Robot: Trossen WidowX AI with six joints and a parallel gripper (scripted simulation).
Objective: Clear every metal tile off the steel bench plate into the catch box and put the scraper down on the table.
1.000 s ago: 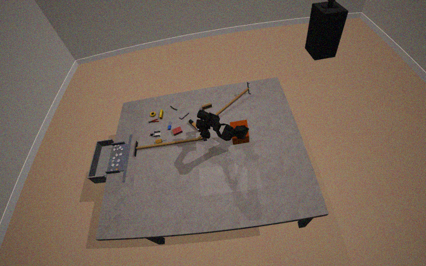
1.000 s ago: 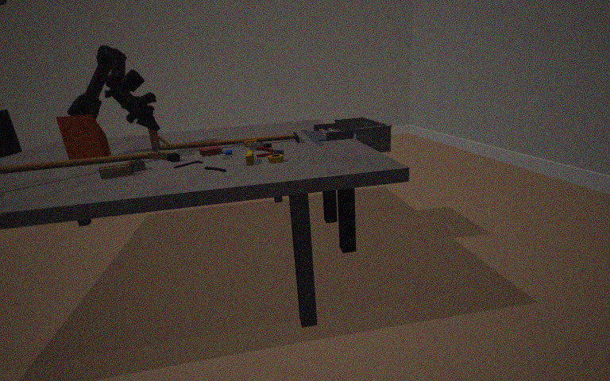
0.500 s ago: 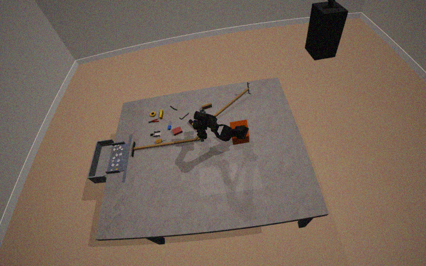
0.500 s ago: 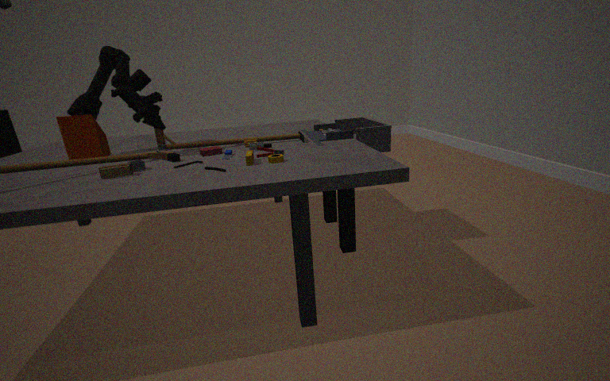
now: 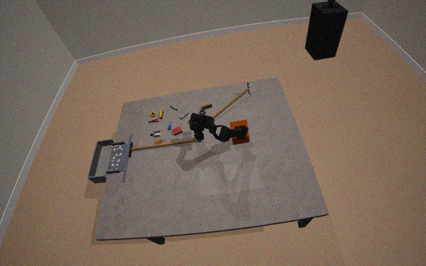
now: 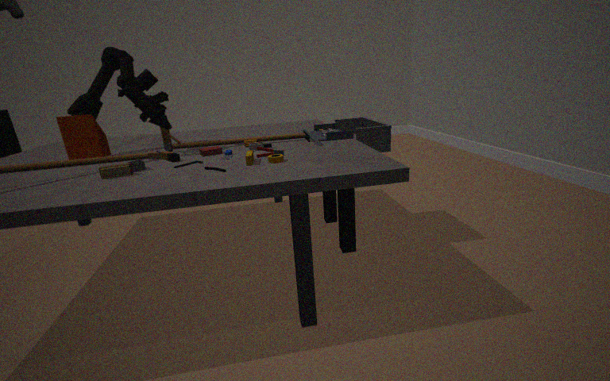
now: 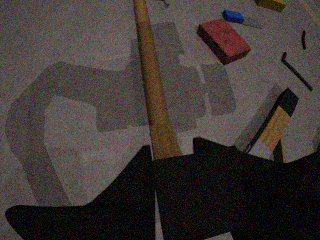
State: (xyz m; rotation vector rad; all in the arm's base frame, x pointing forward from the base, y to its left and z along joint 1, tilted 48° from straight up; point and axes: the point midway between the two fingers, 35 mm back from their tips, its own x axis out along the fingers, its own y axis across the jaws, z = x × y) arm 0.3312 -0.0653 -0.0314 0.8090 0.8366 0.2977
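My gripper [image 5: 198, 140] [image 6: 167, 127] [image 7: 172, 148] is shut on the near end of the long scraper's wooden handle [image 5: 163, 145] [image 6: 252, 140] [image 7: 151, 75]. The handle runs out towards the steel plate [image 5: 123, 164], and its dark blade [image 5: 130, 150] [image 6: 306, 134] is at the plate's near edge. I cannot tell whether the blade touches the plate. Several pale metal tiles [image 5: 117, 154] lie scattered on the plate, beyond the blade. The grey catch box [image 5: 93, 163] [image 6: 377, 136] is at the plate's far end, past the table edge. I see no tiles in it.
A red block [image 5: 176, 131] [image 6: 210, 151] [image 7: 223, 41], a yellow tape roll [image 6: 276, 160], red pliers [image 5: 153, 120] and small tools lie on one side of the handle. A second long wooden-handled tool [image 5: 231, 103] lies behind the arm. An orange block [image 5: 233, 124] [image 6: 85, 139] is at the arm's base.
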